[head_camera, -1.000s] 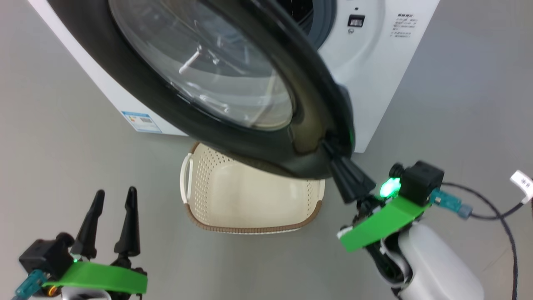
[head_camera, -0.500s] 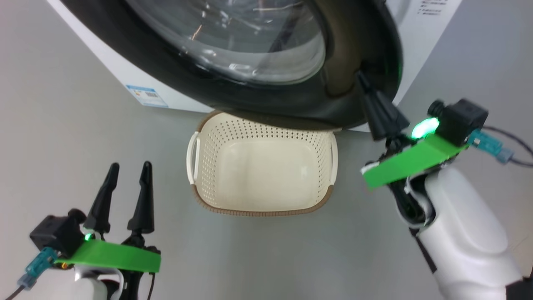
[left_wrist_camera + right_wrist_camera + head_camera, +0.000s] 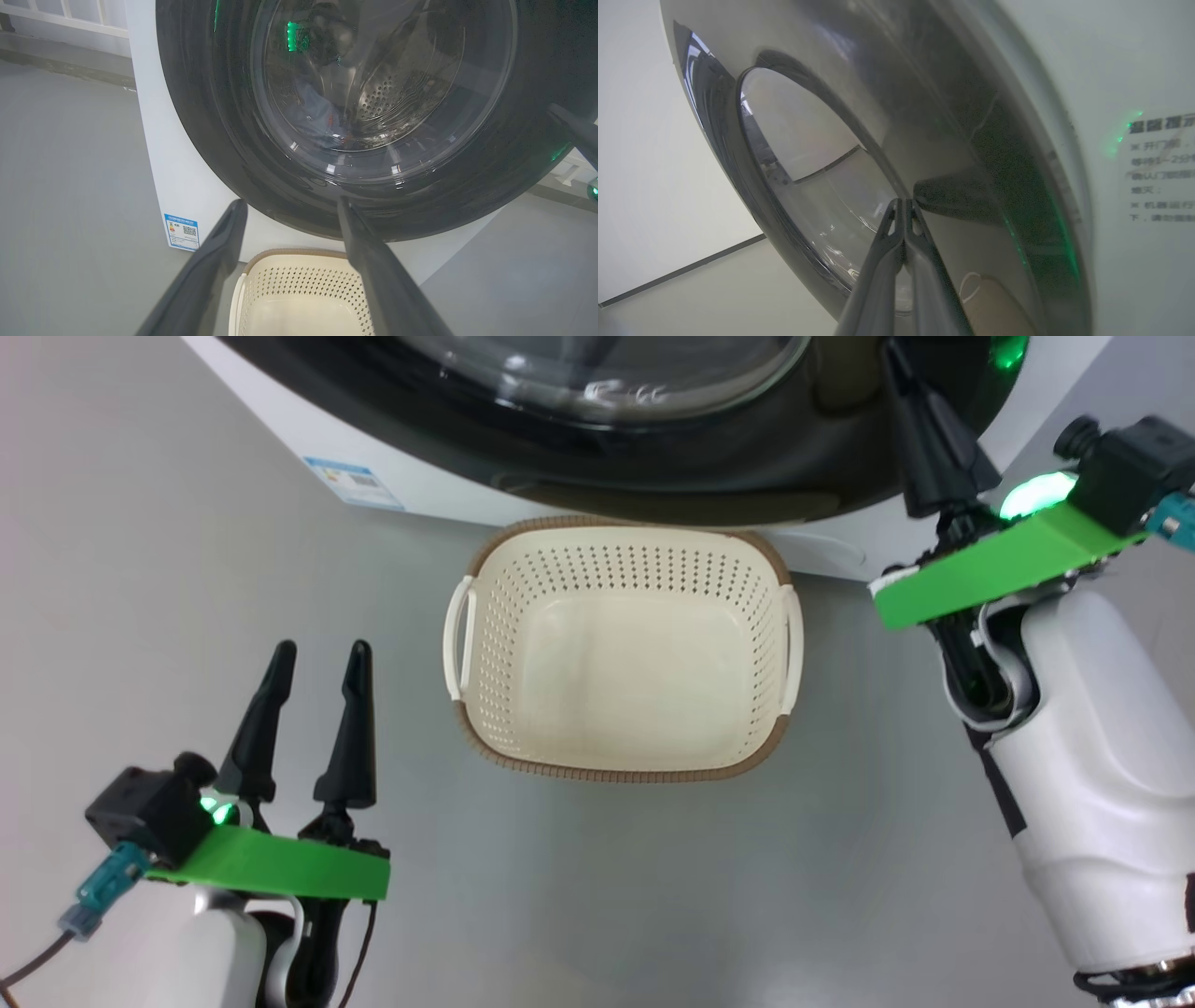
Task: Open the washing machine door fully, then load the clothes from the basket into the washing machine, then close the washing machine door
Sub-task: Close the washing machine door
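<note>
The washing machine door [image 3: 700, 476], black-rimmed with a glass bowl, lies close against the white washing machine [image 3: 280, 406]. My right gripper [image 3: 901, 378] is shut, its tips pressed on the door's glossy rim [image 3: 962, 140]; the right wrist view shows the joined gripper tips [image 3: 903, 205] touching it. Light blue clothes [image 3: 315, 109] show through the glass inside the steel drum. The cream basket [image 3: 621, 756] stands empty on the floor below the door. My left gripper [image 3: 319, 653] hangs open at the lower left, short of the basket, holding nothing; the left gripper [image 3: 292, 203] points at the door's lower rim.
Grey floor surrounds the basket on all sides but the back, where it meets the machine. A blue label [image 3: 355, 481] marks the machine's lower corner. Printed text [image 3: 1157, 163] sits on the white front beside the door. A white railing [image 3: 70, 11] runs behind the machine's left side.
The door has swung from well open to close against the machine, my shut right gripper following its rim. The head camera shifted, so the basket now shows whole. My left gripper stays open.
</note>
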### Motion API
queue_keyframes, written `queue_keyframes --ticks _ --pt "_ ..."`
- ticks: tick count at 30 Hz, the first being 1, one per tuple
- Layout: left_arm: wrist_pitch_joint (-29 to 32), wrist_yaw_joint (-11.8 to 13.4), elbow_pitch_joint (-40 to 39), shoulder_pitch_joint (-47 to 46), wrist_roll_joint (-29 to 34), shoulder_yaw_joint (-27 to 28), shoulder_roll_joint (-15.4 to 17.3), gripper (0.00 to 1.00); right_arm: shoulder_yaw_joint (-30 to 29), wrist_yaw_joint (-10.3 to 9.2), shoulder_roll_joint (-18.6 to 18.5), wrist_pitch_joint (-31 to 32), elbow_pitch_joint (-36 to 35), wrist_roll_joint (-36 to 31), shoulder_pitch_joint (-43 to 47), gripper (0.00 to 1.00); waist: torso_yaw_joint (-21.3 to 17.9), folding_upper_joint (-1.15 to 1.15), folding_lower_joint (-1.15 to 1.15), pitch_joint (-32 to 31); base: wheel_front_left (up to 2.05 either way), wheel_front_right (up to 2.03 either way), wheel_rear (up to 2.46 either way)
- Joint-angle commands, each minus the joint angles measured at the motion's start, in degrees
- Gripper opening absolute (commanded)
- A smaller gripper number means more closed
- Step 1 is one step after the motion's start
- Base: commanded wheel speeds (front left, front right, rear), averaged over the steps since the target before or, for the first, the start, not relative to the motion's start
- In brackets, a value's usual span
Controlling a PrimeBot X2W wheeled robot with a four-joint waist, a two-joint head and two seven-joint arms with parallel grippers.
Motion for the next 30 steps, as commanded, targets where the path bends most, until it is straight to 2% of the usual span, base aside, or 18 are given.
queue_keyframes --ticks 1,10,24,26,27,28,29,30 --pt "-0.36 -0.09 -1.55 -1.77 -0.23 1.66 1.10 1.00 -0.27 0.07 0.40 -0.26 -0.71 0.05 -1.85 0.00 1.04 0.00 0.00 1.49 0.00 0.00 0.00" --pt "-0.36 -0.09 -1.68 -3.10 -0.19 1.34 0.79 1.00 -4.11 0.07 1.01 -0.26 -0.13 -0.72 -4.68 0.00 1.72 0.00 0.00 3.10 0.00 0.00 0.00" --pt "-0.36 -0.09 -0.08 -2.54 0.03 2.11 1.40 1.00 -2.59 0.07 1.72 -0.26 -1.49 -0.66 -0.65 0.00 0.56 0.00 0.00 0.92 0.00 0.00 0.00" --pt "-0.36 -0.09 0.35 -2.11 -0.12 2.46 1.48 1.00 -2.29 0.07 1.77 -0.26 -1.86 -0.46 0.84 0.30 0.16 0.00 0.00 0.14 0.00 0.00 0.00" --pt "-0.36 -0.09 0.56 -1.88 -0.29 2.67 1.53 1.00 -2.12 0.07 1.78 -0.26 -1.99 -0.35 1.61 0.40 -0.05 0.00 0.00 -0.30 0.00 0.00 0.00" --pt "-0.36 -0.09 0.76 -1.62 -0.43 2.87 1.65 1.00 -1.89 0.07 1.78 -0.26 -2.11 -0.28 2.41 0.67 -0.29 0.00 0.00 -0.76 0.00 0.00 0.00" --pt "-0.36 -0.09 0.94 -1.32 -0.53 3.08 1.81 1.00 -1.68 0.07 1.79 -0.26 -2.20 -0.24 3.23 1.00 -0.56 0.00 0.00 -1.24 0.00 0.00 0.00" --pt "-0.36 -0.09 1.12 -1.01 -0.61 3.27 1.99 1.00 -1.50 0.07 1.84 -0.26 -2.31 -0.20 4.03 1.00 -0.84 0.00 0.00 -1.70 0.00 0.00 0.00"
